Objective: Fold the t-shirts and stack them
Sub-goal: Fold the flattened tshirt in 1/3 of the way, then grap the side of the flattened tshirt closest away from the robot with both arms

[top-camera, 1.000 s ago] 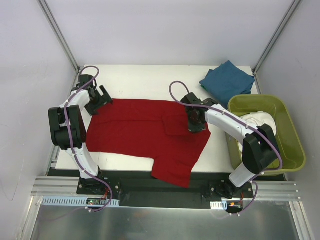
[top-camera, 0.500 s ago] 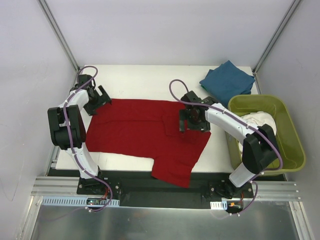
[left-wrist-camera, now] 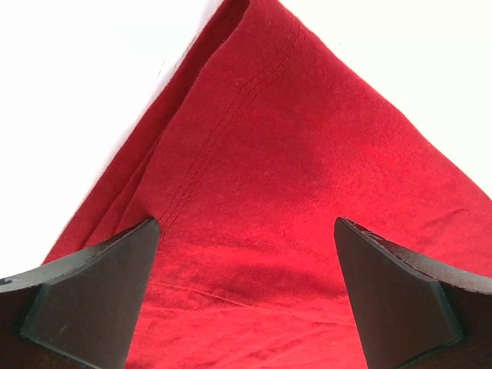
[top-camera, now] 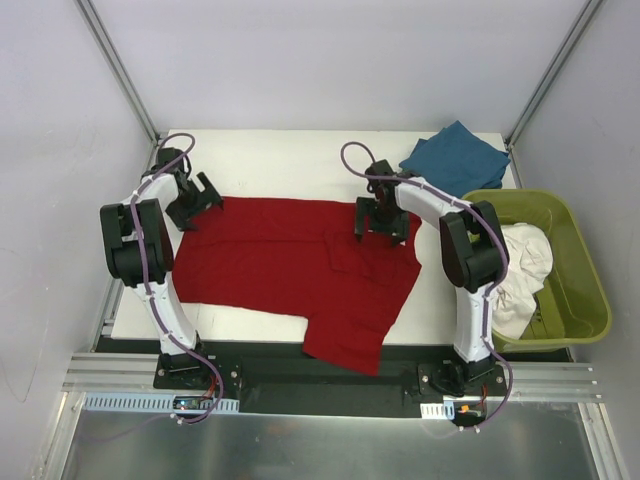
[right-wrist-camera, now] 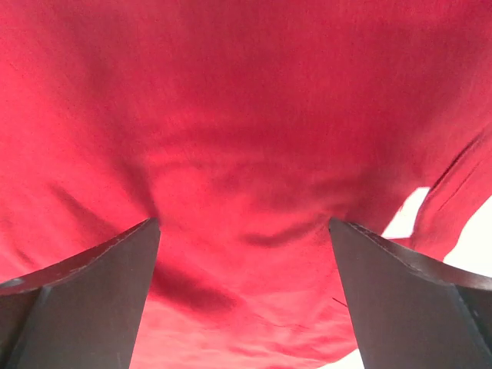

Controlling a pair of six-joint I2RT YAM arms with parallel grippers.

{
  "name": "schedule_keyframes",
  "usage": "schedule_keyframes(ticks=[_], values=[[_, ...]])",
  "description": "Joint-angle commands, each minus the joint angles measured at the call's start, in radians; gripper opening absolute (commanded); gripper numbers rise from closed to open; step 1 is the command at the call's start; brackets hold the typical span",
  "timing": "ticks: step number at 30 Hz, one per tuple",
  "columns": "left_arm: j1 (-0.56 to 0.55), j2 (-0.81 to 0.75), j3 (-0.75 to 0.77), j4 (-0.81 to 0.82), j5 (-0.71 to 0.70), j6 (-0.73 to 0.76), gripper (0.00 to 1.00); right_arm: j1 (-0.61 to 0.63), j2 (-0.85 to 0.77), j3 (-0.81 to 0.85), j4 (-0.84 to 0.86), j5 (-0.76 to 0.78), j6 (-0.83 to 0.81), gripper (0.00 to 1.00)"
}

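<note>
Found the deep red t-shirt spread flat between the two sets of jaws, its far-left corner just ahead of the left gripper and its far-right corner beneath the right gripper. Noted bare white table beyond both grippers up to the back wall, and only a narrow bare strip outboard of the left jaws. Noted one flap of the red shirt hanging over the near table edge, well back from the right jaws. Saw the folded teal-blue t-shirt beyond and outboard of the right jaws, near them, at the far corner. Saw the olive-green tub further outboard, with the white t-shirt bundled inside. Could not make out most of the tub's floor under that cloth. In the left wrist view, saw only the dark fingertips, cut off at the bottom edge, with a stitched corner of red cloth running ahead between them and white table on either side. In the right wrist view, saw rumpled red cloth nearly everywhere, with a small white patch to the right. Could not tell whether either set of tips touched the cloth. Found both pairs of jaws spread wide, gripping nothing.
</note>
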Motion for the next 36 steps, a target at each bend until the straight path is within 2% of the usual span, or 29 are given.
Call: schedule_keyframes(ticks=[1, 9, 12, 15, 18, 19, 21, 23, 24, 26, 27, 28, 29, 31, 33, 36], values=[[0.009, 0.052, 0.041, -0.055, 0.0, -0.024, 0.99, -0.058, 0.118, 0.126, -0.007, -0.088, -0.047, 0.97], [0.009, 0.033, 0.05, -0.084, -0.083, -0.062, 0.99, -0.138, 0.255, 0.353, -0.039, -0.161, -0.088, 0.97], [0.01, -0.024, 0.032, -0.083, -0.136, -0.074, 0.99, -0.133, 0.21, 0.355, -0.016, -0.19, -0.137, 0.97], [0.009, -0.128, 0.011, -0.095, -0.19, -0.07, 0.99, -0.113, 0.092, 0.314, 0.011, -0.186, -0.186, 0.97], [0.009, -0.305, -0.077, -0.103, -0.228, -0.082, 0.99, -0.077, -0.066, 0.245, 0.022, -0.172, -0.236, 0.97], [0.01, -0.354, -0.148, -0.104, -0.245, -0.096, 0.99, -0.067, -0.153, 0.217, 0.04, -0.169, -0.236, 0.97], [0.01, -0.512, -0.236, -0.115, -0.322, -0.134, 0.99, -0.023, -0.245, 0.091, 0.074, -0.136, -0.228, 0.97], [0.009, -0.668, -0.386, -0.132, -0.356, -0.217, 0.99, 0.008, -0.382, -0.055, 0.114, -0.103, -0.207, 0.97], [0.009, -0.72, -0.491, -0.133, -0.368, -0.263, 0.99, 0.034, -0.426, -0.114, 0.125, -0.077, -0.181, 0.97], [0.01, -0.846, -0.584, -0.141, -0.377, -0.287, 0.99, 0.057, -0.56, -0.22, 0.166, -0.066, -0.121, 0.97], [0.01, -0.88, -0.661, -0.152, -0.401, -0.318, 0.99, 0.078, -0.65, -0.34, 0.198, -0.053, -0.099, 0.97], [0.01, -0.936, -0.693, -0.168, -0.417, -0.335, 0.99, 0.089, -0.693, -0.393, 0.211, -0.045, -0.075, 0.97], [0.012, -0.958, -0.724, -0.175, -0.434, -0.356, 0.99, 0.098, -0.733, -0.45, 0.22, -0.045, -0.056, 0.97], [0.013, -0.998, -0.795, -0.176, -0.449, -0.412, 0.91, 0.121, -0.831, -0.565, 0.225, -0.008, -0.004, 0.97], [0.012, -1.006, -0.821, -0.175, -0.458, -0.432, 0.84, 0.137, -0.906, -0.63, 0.202, 0.009, 0.022, 0.97], [0.013, -0.989, -0.839, -0.176, -0.483, -0.435, 0.8, 0.155, -0.98, -0.673, 0.147, 0.052, 0.034, 0.97]])
